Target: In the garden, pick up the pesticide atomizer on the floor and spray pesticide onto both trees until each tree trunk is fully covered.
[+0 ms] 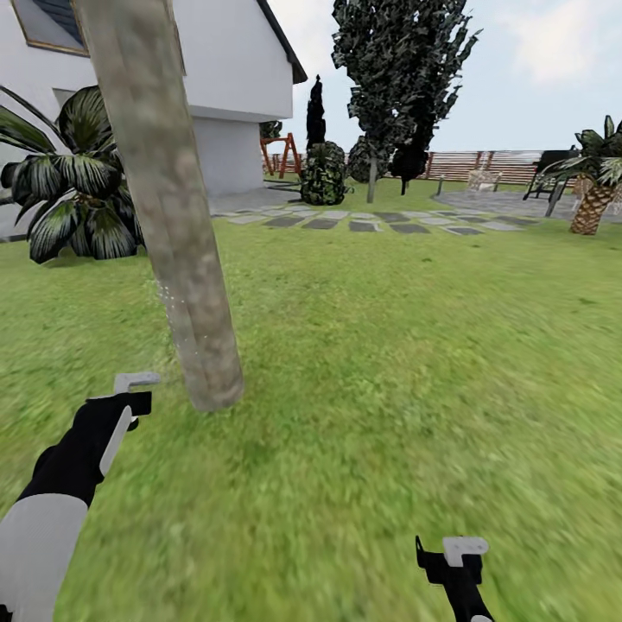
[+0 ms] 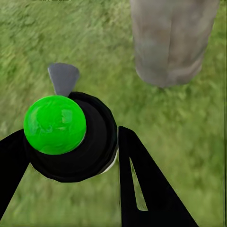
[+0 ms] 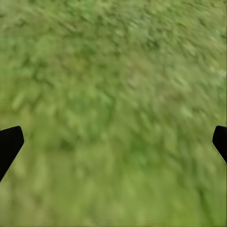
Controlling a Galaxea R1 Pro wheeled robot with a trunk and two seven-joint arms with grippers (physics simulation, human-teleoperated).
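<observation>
On the lawn [image 1: 389, 363], the tree trunk [image 1: 173, 216] stands just ahead of the left gripper [image 1: 130, 393], which holds the atomizer [image 2: 71, 137]. The right gripper [image 1: 453, 557] hangs well apart to the right. The house [image 1: 225, 86] lies behind the trunk.

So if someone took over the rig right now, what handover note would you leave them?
Left gripper: shut on the pesticide atomizer, green top and grey nozzle aimed toward the tree trunk close ahead.
Right gripper: open, holding nothing, over the lawn.
Done: atomizer picked up; faint spray specks show on the near trunk's lower part, so spraying seems under way.
Left: finish covering this trunk all round, then drive to the second tree and cover its trunk. I cannot tell from here which tree that is.
</observation>
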